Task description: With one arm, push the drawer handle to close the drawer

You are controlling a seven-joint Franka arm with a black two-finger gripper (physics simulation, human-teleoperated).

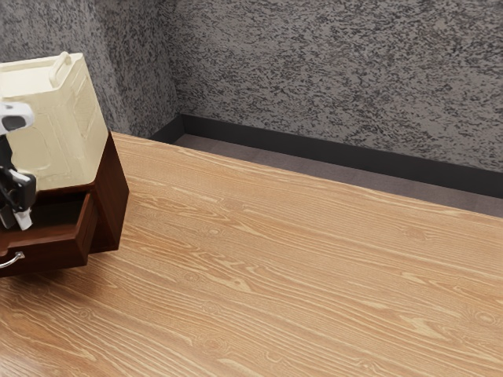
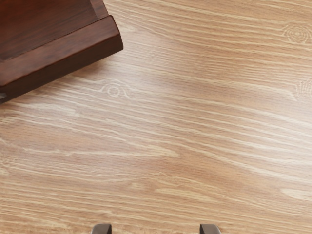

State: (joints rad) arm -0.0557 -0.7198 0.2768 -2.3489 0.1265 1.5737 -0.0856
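- And the drawer [image 1: 47, 256] is standing open, out on the near side of the dark cabinet [image 1: 112, 192], at the exterior view's left!
- There's its curved metal handle [image 1: 11, 259], low on the near front.
- Here are the fingers [image 1: 19, 217], spread well apart, nothing between them, hanging over bare worktop [image 1: 299, 275] in the wrist view, clear of the drawer front.
- Up on the cabinet sits a big cream canister [image 1: 59, 133], upright.
- On the far side, a mottled grey wall [image 1: 330, 78] rises.

text: none legible | labels, brands: none legible | numbers: none legible | signs: none legible
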